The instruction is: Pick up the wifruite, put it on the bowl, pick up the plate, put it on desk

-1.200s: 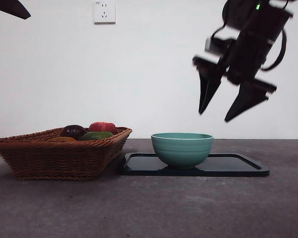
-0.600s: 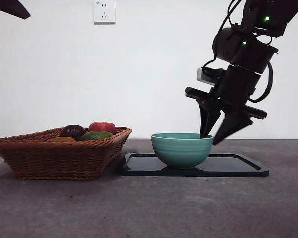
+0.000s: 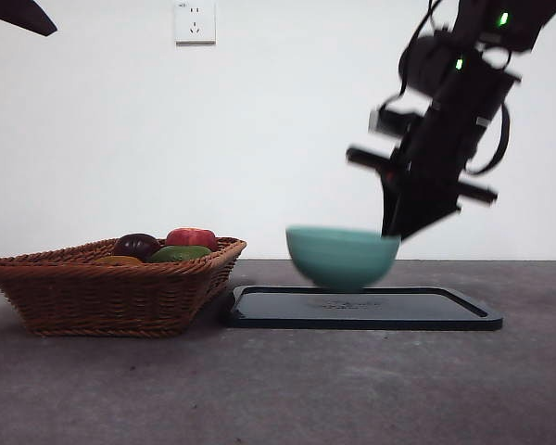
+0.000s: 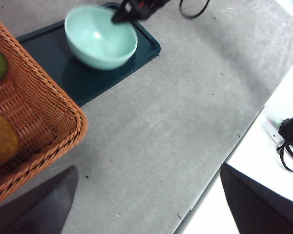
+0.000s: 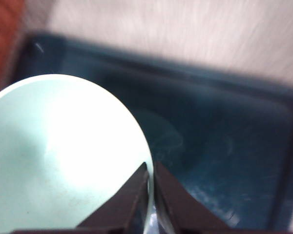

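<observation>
R gripper (image 3: 396, 222) pinching bowl (image 3: 341, 257) rim at its 3 o'clock, bowl lifted just off tray (image 3: 449, 312). L gripper (image 4: 146, 204) open, idle. Risk: thin rim pinch, bowl could tilt/slip.

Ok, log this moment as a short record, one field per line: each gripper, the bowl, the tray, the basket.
right gripper: shut on the rim of the bowl, one jaw inside, one outside
bowl: empty, lifted just clear of the tray, blurred by motion
tray: glossy black, flat on the desk, nothing resting on it
basket: brown wicker, beside the tray, holding several fruits
left gripper: open, empty, held above the desk away from the bowl
</observation>
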Motion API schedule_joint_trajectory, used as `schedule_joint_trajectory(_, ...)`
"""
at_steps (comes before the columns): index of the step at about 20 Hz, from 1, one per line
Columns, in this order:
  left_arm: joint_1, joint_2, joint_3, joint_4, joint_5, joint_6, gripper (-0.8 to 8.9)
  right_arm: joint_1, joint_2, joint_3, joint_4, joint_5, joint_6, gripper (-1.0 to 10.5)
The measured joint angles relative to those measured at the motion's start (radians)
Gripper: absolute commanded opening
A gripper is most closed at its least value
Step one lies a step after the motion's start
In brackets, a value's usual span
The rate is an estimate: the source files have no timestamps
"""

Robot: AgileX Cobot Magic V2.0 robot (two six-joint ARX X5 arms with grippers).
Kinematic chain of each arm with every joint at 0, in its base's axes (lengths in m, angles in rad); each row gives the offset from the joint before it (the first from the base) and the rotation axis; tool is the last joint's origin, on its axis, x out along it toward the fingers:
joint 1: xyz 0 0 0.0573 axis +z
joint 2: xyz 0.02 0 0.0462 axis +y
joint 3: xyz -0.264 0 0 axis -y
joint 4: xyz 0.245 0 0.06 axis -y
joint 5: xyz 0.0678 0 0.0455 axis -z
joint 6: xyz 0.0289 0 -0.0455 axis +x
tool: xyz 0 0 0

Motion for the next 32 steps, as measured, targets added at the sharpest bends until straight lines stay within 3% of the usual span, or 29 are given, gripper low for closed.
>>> schedule_joint_trajectory(4,0.0,0.0,0.0,0.0,0.0,0.0,4.64,0.0,-0.173,0.002,-0.037,-0.004,0.0,0.1)
schedule_joint_trajectory(6,0.0,0.0,0.0,0.0,0.0,0.0,4.64,0.002,-0.253,0.002,-0.115,-0.04,-0.009,0.1)
schedule_joint_trajectory(12,0.0,0.0,0.0,0.0,0.0,0.0,4.64,0.046,-0.509,-0.002,-0.365,-0.038,-0.063,0.1)
schedule_joint_trajectory(15,0.0,0.0,0.0,0.0,0.0,0.0,4.64,0.075,-0.623,-0.071,-0.372,-0.038,-0.069,0.1)
schedule_joint_trajectory(19,0.0,0.0,0.0,0.0,0.0,0.0,4.64,0.133,-0.706,-0.269,-0.325,-0.037,-0.062,0.1)
schedule_joint_trajectory(25,0.0,0.0,0.0,0.0,0.0,0.0,4.64,0.231,-0.683,-0.529,-0.094,-0.038,-0.005,0.1)
schedule_joint_trajectory(32,0.0,0.0,0.0,0.0,0.0,0.0,4.64,0.295,-0.534,-0.595,0.045,0.031,0.035,0.1)
